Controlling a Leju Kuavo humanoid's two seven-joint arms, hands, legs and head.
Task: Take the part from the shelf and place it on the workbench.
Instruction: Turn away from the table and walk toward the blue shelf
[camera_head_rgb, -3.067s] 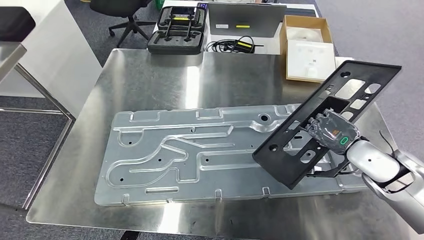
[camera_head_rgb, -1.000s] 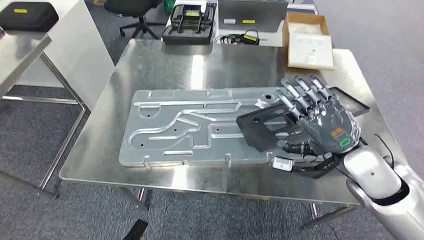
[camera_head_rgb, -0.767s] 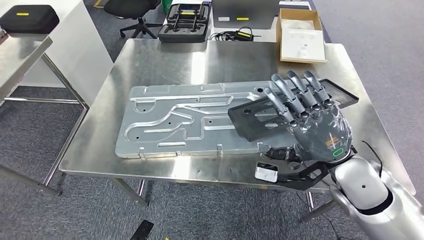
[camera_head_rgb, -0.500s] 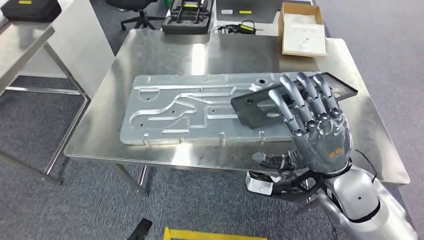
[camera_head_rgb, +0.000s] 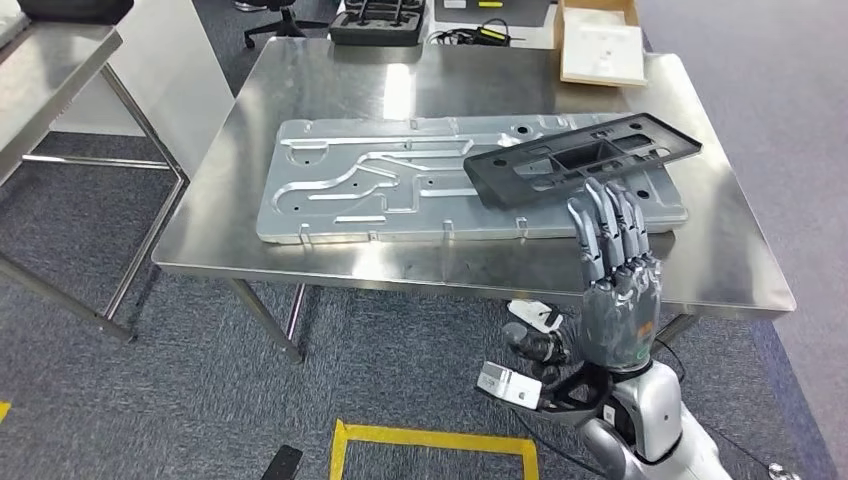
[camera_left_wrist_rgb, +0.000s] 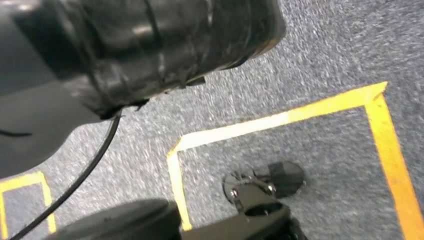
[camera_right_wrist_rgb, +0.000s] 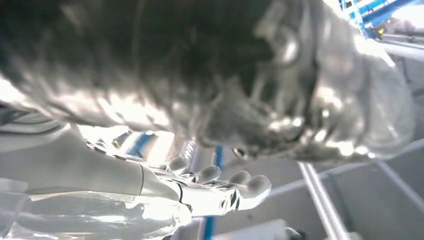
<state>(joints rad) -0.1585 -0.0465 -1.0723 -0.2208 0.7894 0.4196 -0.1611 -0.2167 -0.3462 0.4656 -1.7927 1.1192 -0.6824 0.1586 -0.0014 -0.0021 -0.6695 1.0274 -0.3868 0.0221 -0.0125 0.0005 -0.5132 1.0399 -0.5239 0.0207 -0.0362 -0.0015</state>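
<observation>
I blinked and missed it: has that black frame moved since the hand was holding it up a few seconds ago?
Yes. The black frame has come down flat onto the grooved metal plate, at its right end, and the right hand has drawn back off the workbench.

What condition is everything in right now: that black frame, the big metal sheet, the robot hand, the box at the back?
Black plastic frame part: lying flat on the grey plate, released.
Grey stamped metal plate: flat on the steel workbench.
Right robot hand: holding nothing, fingers straight and apart, at the bench's near edge.
Cardboard box: open, white insert inside.
Black foam case: open.
</observation>
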